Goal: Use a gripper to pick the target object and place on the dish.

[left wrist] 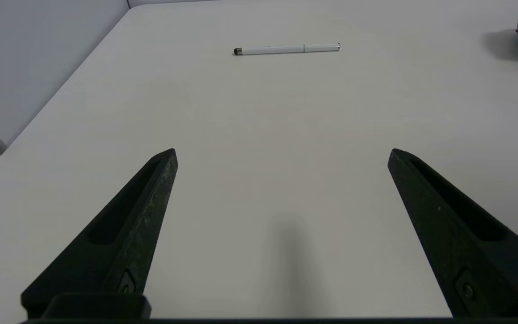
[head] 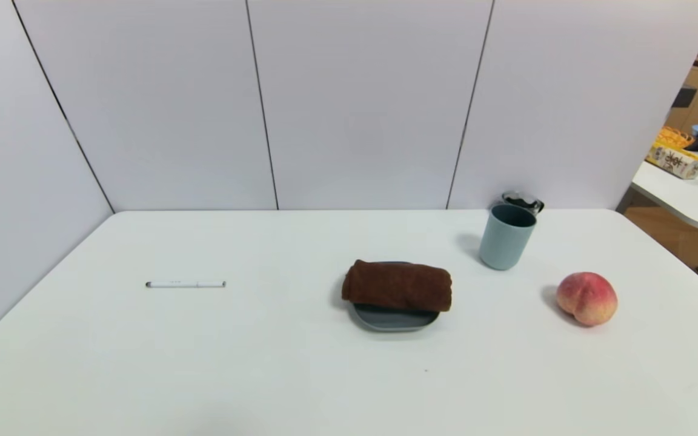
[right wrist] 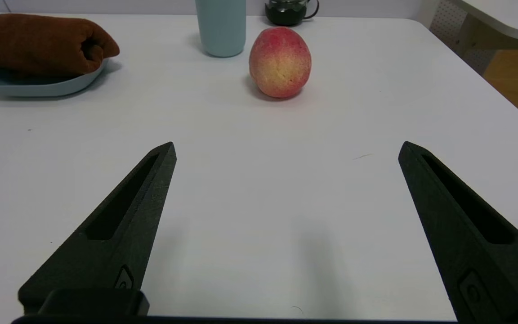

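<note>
The rolled towel (head: 397,286) lies on the dish (head: 392,318), its long axis running across the dish from side to side, both ends reaching about to the rim. Judged from this, the placement appears complete. The towel is dark brown, fuzzy and soft; the dish is flat, grey-blue, smooth plastic with a low rim.

The right gripper (right wrist: 286,150) hovers low over the desk (head: 264,363) on the peach's side of the dish, jaws spread wide and empty; it seems the nearer arm. The left gripper (left wrist: 281,155) hovers on the pen's side of the dish, also spread wide and empty.

Beyond the dish stands a cup (head: 506,237); a peach (head: 587,298) and a thin white pen (head: 185,284) flank it, well apart.
</note>
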### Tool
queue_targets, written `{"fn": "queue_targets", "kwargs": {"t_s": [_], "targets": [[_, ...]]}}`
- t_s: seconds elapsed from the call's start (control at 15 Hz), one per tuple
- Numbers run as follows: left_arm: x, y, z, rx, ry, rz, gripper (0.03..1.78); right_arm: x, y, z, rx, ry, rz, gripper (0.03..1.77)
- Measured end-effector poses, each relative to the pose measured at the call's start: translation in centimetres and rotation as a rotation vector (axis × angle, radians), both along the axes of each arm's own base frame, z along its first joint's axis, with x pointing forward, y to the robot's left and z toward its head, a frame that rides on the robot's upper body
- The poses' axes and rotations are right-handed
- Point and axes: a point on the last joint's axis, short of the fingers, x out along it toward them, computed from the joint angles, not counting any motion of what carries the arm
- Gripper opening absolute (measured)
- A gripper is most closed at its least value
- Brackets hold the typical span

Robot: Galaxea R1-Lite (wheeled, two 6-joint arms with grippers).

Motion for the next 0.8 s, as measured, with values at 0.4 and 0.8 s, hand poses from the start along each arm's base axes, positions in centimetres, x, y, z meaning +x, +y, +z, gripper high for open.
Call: {"fn": "queue_targets", "kwargs": {"t_s": [0.4,0.8], "targets": [[0.00,0.01,0.03,-0.013,-0.003,0.002,1.69,0.00,0.00,0.00,0.000,0.000,0.001,1.71],[0.00,0.00,0.03,-0.013,-0.003,0.001,1.69,0.00,0.00,0.00,0.002,0.000,0.000,1.71]]}}
